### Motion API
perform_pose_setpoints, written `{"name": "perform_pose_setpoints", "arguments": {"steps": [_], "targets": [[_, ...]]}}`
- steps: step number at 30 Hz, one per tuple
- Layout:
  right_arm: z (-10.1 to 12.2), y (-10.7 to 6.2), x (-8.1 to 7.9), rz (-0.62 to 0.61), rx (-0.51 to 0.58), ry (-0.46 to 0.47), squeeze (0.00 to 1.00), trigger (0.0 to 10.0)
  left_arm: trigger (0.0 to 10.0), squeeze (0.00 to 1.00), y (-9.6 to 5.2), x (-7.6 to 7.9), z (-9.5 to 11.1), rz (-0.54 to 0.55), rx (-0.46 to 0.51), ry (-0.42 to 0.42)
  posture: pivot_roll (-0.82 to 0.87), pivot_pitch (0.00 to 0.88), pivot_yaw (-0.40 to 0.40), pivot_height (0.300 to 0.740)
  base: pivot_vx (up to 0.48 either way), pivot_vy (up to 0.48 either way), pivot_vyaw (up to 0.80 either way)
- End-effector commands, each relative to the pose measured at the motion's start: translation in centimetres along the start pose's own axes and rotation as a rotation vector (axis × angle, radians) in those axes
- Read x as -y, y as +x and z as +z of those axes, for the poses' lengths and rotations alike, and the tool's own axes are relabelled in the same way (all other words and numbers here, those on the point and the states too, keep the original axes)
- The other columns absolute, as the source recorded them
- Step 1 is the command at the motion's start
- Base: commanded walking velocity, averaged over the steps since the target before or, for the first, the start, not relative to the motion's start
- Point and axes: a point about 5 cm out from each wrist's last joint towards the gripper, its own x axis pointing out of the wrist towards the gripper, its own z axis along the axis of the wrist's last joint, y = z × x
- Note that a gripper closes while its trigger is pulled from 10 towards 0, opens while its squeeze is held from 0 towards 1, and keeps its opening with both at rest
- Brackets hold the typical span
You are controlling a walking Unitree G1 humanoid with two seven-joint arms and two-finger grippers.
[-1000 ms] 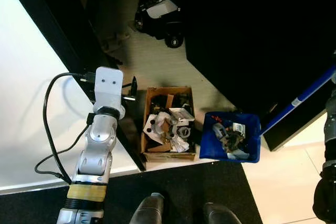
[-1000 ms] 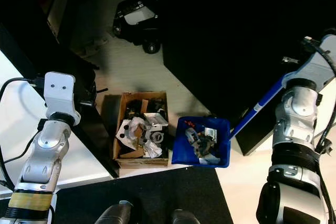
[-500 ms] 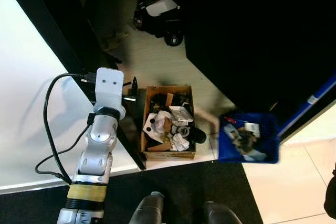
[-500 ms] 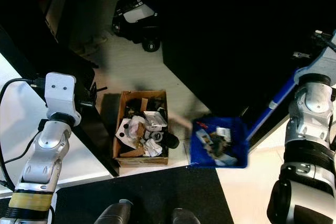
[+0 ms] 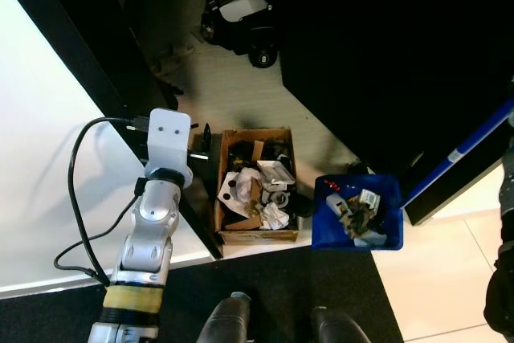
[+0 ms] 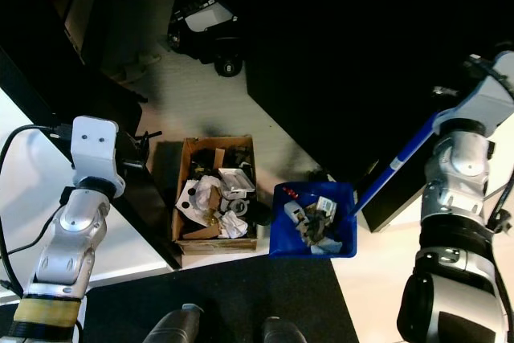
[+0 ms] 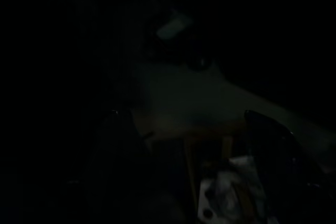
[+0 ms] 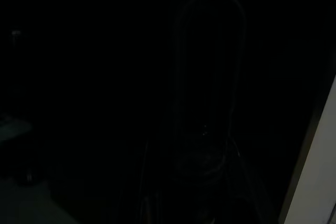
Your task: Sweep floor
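Blue dustpan (image 6: 313, 222) is held up off the floor (image 6: 209, 110) at lower centre-right of the frame, full of scraps. Its long blue handle (image 6: 397, 160) runs diagonally up and to the right, toward the right arm (image 6: 456, 174) at the right edge. So the handle's long axis points from the pan straight at the right wrist. The right pincer itself is lost in the dark by the black cabinet (image 6: 361, 46); cannot tell if its fingers are apart or clamped on the handle, though the handle ends where the wrist is. The right wrist view is too dark to help.

Cardboard box (image 6: 215, 190) of trash lies just left of the pan, near but not touching as far as I can tell. The pan's mouth faces left, toward the box, and the box's long axis runs up-frame, parallel to the pan's mouth edge.

Left arm (image 6: 80, 214) stands at lower left, wrist at mid-left beside a dark panel edge (image 6: 152, 214). Left pincer (image 7: 194, 140) shows faintly in the left wrist view: two dark fingers (image 7: 123, 135) apart, nothing between them, box contents dimly ahead.

Judgement: the right arm is the nearer one for any pan move. Tipping into the box means swinging the pan leftward in frame. The left arm is nearer the box.
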Motion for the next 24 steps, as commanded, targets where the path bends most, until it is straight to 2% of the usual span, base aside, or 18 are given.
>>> {"name": "perform_pose_setpoints", "arguments": {"steps": [1,4,7,8,9,12,17,24], "targets": [[-0.5,-0.4,-0.3,0.012,0.003,-0.018,0.00,10.0,10.0,0.00,-0.7,-1.9,-2.0,0.066,-0.087,0.035,0.02,0.100,0.014,0.740,0.000,0.000,0.00],[-1.7,-1.2,-1.7,0.042,-0.026,0.012,0.00,10.0,10.0,0.00,-1.2,-1.9,-2.9,0.058,-0.116,0.042,0.02,0.104,0.018,0.740,0.000,0.000,0.00],[-2.1,-1.5,-2.2,0.051,-0.036,0.023,0.00,10.0,10.0,0.00,-1.3,-1.8,-3.4,0.051,-0.131,0.042,0.02,0.104,0.019,0.740,0.000,0.000,0.00],[-2.7,-1.9,-2.7,0.058,-0.052,0.041,0.00,10.0,10.0,0.00,-1.5,-1.8,-3.8,0.043,-0.148,0.033,0.02,0.104,0.019,0.740,0.000,0.000,0.00],[-3.8,-2.7,-3.7,0.072,-0.077,0.074,0.00,10.0,10.0,0.00,-2.1,-1.8,-5.3,0.035,-0.214,-0.019,0.02,0.106,0.024,0.740,0.000,0.000,0.00],[-4.0,-3.0,-4.0,0.073,-0.082,0.086,0.00,10.0,10.0,0.00,-2.4,-1.8,-5.8,0.033,-0.236,-0.038,0.02,0.106,0.025,0.740,0.000,0.000,0.00],[-5.8,-4.5,-5.1,0.084,-0.129,0.100,0.00,10.0,10.0,0.00,-4.0,-1.8,-7.5,0.017,-0.310,-0.084,0.02,0.106,0.025,0.740,0.000,0.000,0.00],[-7.0,-5.4,-5.7,0.086,-0.171,0.113,0.00,10.0,10.0,0.00,-4.7,-1.8,-8.3,0.015,-0.349,-0.109,0.04,0.112,0.025,0.740,0.000,0.000,0.00]]}}
